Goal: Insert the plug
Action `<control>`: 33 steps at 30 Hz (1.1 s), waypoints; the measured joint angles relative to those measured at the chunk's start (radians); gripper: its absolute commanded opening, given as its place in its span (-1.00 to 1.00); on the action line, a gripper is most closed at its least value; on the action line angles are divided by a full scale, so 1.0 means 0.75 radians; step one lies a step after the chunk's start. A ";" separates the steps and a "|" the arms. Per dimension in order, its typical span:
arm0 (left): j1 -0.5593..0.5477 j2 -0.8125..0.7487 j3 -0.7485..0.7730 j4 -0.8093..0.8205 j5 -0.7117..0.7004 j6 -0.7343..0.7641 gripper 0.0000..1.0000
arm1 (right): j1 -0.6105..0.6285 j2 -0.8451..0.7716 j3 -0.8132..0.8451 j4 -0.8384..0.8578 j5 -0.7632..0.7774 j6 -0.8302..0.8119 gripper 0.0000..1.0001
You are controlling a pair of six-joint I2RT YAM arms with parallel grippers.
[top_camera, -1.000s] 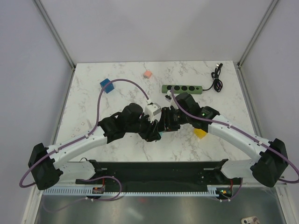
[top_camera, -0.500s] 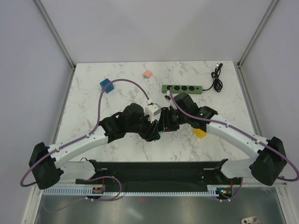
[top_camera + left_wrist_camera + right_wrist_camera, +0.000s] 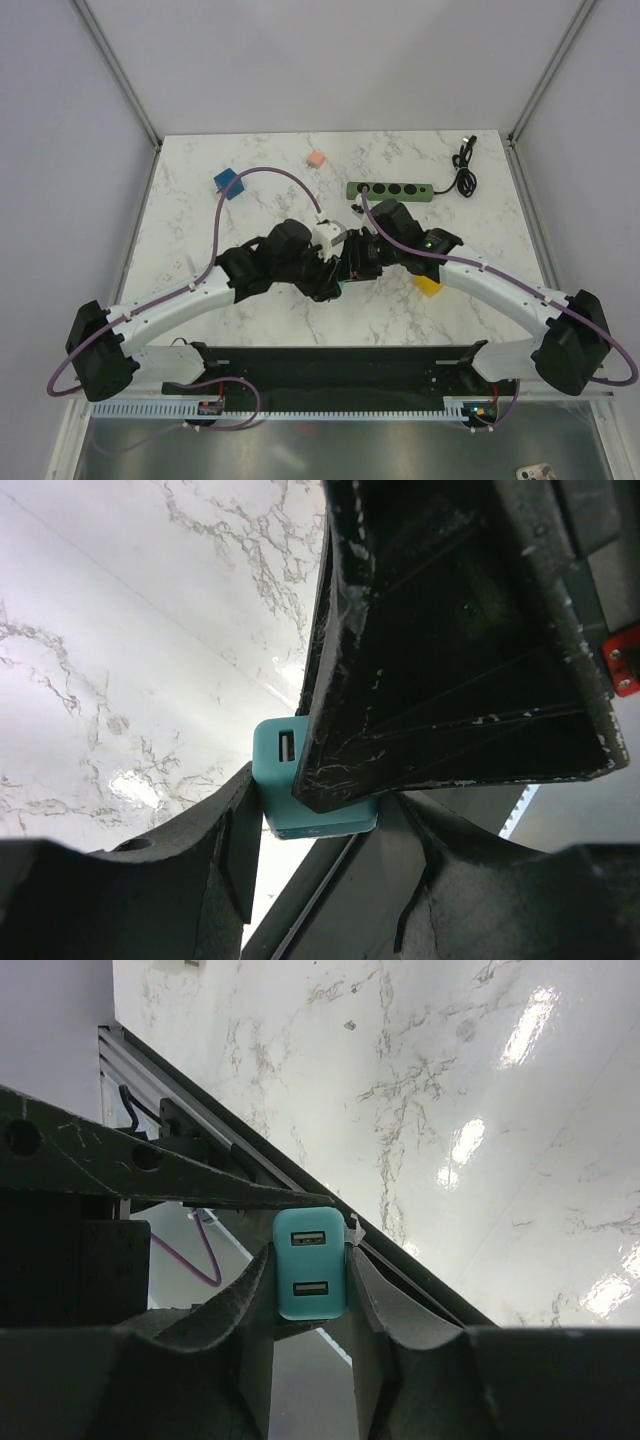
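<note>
One teal plug (image 3: 310, 1278), grasped by two: left hand (image 3: 325, 815), right hand (image 3: 310, 1260); one power strip (image 3: 390, 190).

- Teal plug (image 3: 275, 790) — was mostly covered by a black finger (image 3: 450, 680) in the left wrist view; prongs unseen in every view.
- Yellow block (image 3: 429, 287) — was partly hidden under the right arm (image 3: 490, 279).
- Power strip (image 3: 392, 190) — sockets were too small to assess.

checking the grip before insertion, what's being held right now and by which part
Teal usb charger: the right gripper pinches its two long sides, and the left gripper clamps its body too.
</note>
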 measured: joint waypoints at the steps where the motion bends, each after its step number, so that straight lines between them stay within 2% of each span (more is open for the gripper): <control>1: 0.000 0.007 0.003 -0.005 -0.001 0.001 -0.95 | -0.001 0.000 -0.008 0.010 -0.003 -0.003 -0.42; 2: 0.000 0.013 0.005 -0.010 -0.001 0.001 -0.95 | -0.001 0.001 -0.016 0.016 -0.006 -0.002 -0.63; 5: -0.006 0.038 0.016 -0.029 -0.001 0.004 -0.95 | -0.003 0.004 -0.034 0.030 -0.014 -0.002 -1.00; 7: -0.008 0.056 0.032 -0.045 -0.001 0.004 -0.90 | -0.005 0.004 -0.041 0.031 -0.015 -0.002 -1.00; 8: -0.009 0.064 0.041 -0.054 -0.002 0.005 -0.74 | -0.007 0.003 -0.042 0.031 -0.015 -0.002 -1.00; 11: -0.009 0.085 0.072 -0.078 -0.006 0.008 -0.43 | -0.013 -0.004 -0.042 0.031 -0.008 -0.002 -1.00; 14: -0.009 0.092 0.089 -0.081 -0.008 0.013 -0.24 | -0.015 -0.024 -0.043 0.030 0.017 0.002 -1.00; 17: -0.009 0.092 0.099 -0.080 -0.008 0.019 0.20 | -0.015 -0.043 -0.043 0.030 0.038 0.008 -1.00; 18: -0.009 0.092 0.101 -0.079 -0.006 0.023 0.26 | -0.015 -0.048 -0.043 0.030 0.048 0.009 -1.00; 22: -0.008 0.092 0.103 -0.055 0.000 0.022 0.33 | -0.009 -0.069 -0.045 0.030 0.102 0.017 -1.00; 26: -0.008 0.092 0.103 -0.051 0.001 0.023 0.52 | -0.011 -0.082 -0.045 0.030 0.141 0.023 -1.00; 33: -0.008 0.091 0.142 -0.111 0.003 0.037 0.57 | -0.060 -0.132 -0.052 0.021 0.184 0.030 -1.00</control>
